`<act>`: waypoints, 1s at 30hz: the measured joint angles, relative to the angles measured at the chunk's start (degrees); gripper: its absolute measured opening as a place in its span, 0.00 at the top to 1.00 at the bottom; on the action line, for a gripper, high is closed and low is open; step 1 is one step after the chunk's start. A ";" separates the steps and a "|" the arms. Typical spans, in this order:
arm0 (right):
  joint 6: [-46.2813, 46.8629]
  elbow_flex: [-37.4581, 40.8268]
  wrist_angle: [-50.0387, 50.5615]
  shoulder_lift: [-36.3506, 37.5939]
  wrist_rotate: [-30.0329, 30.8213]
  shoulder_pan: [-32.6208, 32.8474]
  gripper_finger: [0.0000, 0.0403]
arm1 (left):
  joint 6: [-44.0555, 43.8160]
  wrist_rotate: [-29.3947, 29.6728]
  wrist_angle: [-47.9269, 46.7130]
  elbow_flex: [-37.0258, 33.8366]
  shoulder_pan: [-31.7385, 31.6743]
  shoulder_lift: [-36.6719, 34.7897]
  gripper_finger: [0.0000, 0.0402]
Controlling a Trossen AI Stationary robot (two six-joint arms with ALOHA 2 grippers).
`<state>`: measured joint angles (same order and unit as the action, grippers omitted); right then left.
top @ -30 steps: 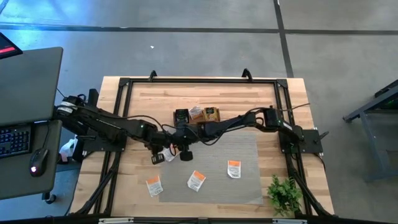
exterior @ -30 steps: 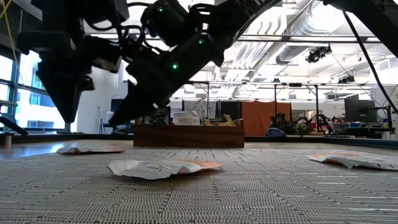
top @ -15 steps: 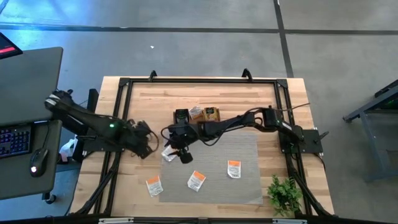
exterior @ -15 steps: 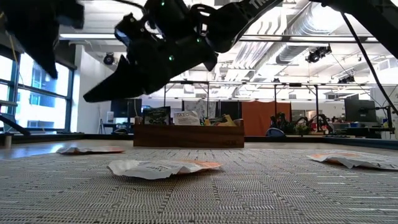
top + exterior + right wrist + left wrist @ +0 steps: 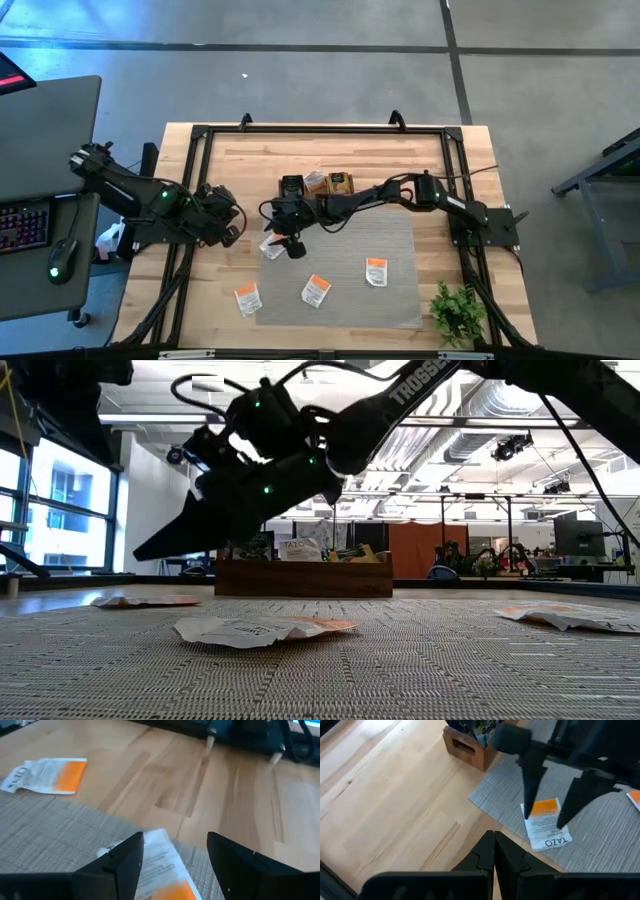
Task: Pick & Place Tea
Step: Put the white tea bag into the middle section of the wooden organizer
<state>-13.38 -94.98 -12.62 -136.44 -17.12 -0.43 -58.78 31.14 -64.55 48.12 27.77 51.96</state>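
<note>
- A white-and-orange tea sachet (image 5: pixel 546 822) lies flat on the grey woven mat (image 5: pixel 400 290) near its corner, just in front of the wooden box (image 5: pixel 318 184).
- The right gripper (image 5: pixel 280 243) hangs directly over that sachet, fingers partly open — nothing between them.
- Three more white-and-orange sachets (image 5: pixel 316 290) lie along the mat's near side, well apart from each other; one (image 5: pixel 247 298) rests off the mat's edge on bare table (image 5: pixel 240 160).
- The left gripper (image 5: pixel 232 217) sits over bare wood to the side, fingers pressed together — empty.
- A small potted plant (image 5: pixel 457 312) stands at the table's corner.
</note>
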 joint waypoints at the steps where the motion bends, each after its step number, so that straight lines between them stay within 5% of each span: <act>1: 0.52 0.00 -0.03 -0.36 0.02 -0.12 0.46 | 0.00 0.01 0.01 0.00 0.00 0.00 1.00; 13: -1.76 -0.15 6.21 -4.12 1.68 -0.16 0.49 | 0.01 0.07 -0.27 0.00 0.00 0.00 1.00; 25: -1.96 -0.07 9.60 -4.17 1.56 -0.15 0.95 | 1.69 -0.02 -0.39 0.00 0.00 0.00 1.00; 30: -0.77 0.11 9.30 -2.98 2.03 -0.14 0.95 | 1.95 -0.07 -0.46 0.00 0.00 0.00 1.00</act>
<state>-14.14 -94.87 -3.33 -139.42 -15.09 -0.57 -56.84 31.07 -65.01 48.12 27.77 51.96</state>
